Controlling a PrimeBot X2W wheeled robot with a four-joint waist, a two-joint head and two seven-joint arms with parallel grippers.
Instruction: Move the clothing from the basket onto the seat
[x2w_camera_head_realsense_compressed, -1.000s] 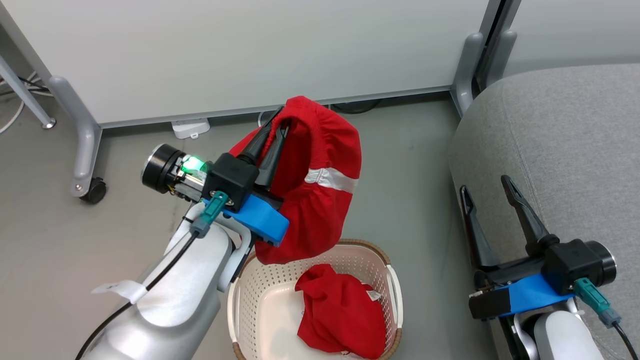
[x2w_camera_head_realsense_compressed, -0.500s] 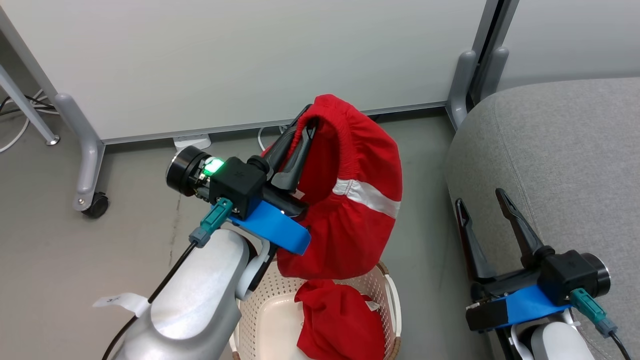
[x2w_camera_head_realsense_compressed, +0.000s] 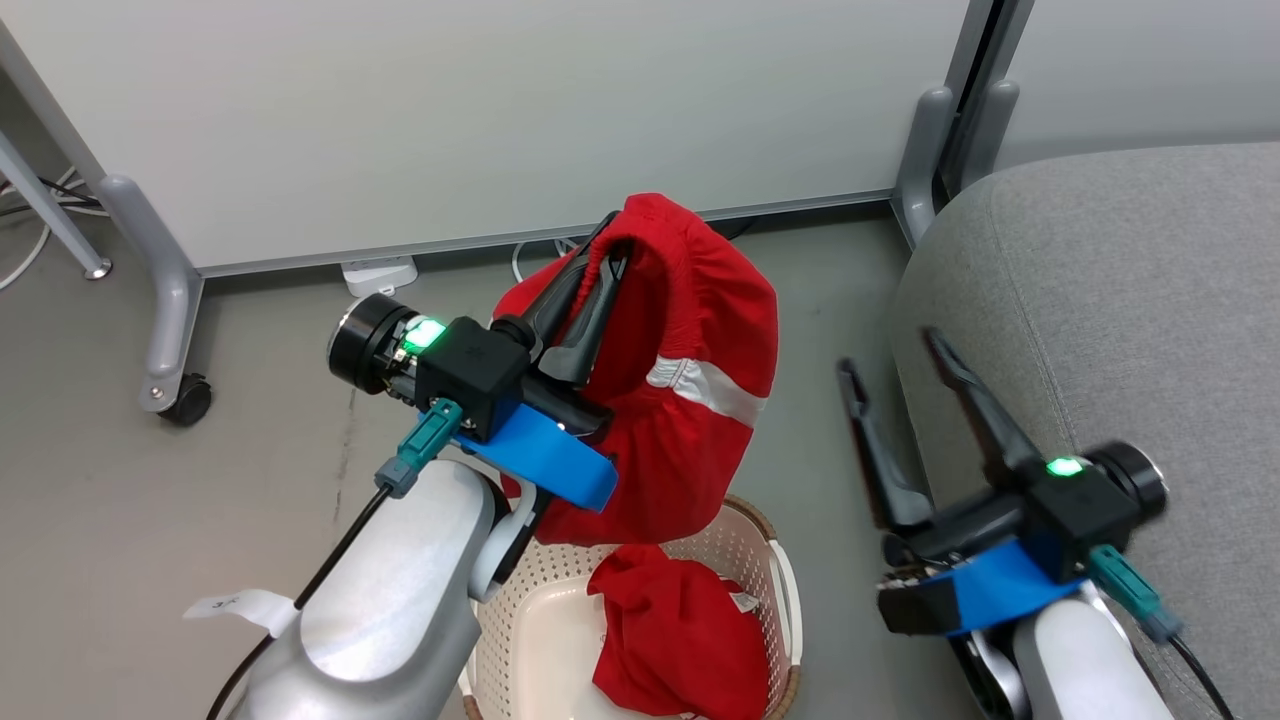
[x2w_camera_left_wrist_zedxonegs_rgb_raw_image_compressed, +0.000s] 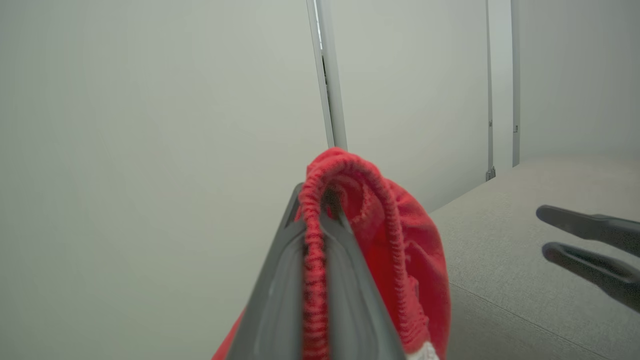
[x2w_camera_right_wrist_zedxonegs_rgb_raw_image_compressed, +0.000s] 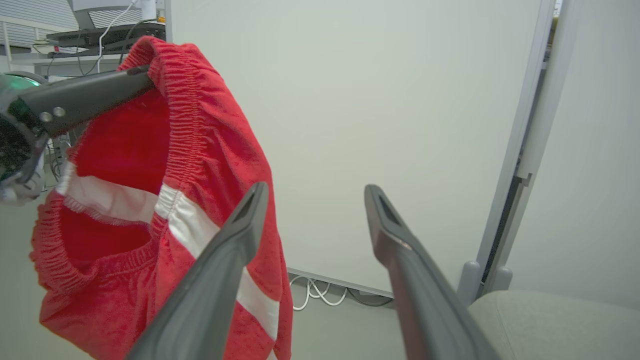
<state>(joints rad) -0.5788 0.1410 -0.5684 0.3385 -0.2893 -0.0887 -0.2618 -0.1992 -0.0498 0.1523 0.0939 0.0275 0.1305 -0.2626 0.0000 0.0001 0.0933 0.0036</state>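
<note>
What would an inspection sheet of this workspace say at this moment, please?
Surface: grey floor; grey seat at the right.
Job's things: held garment, red with a white stripe, hangs above the basket; second garment lies in the basket.
Clutter: nothing seen.
Grippers: left gripper, jaws shut on the held garment's waistband; right gripper, jaws open, holding nothing, beside the seat's edge.
Cables: white cables and a socket block at the partition's foot; black cable along the left forearm.
Surroundings: white partition on grey legs, one with a castor.
</note>
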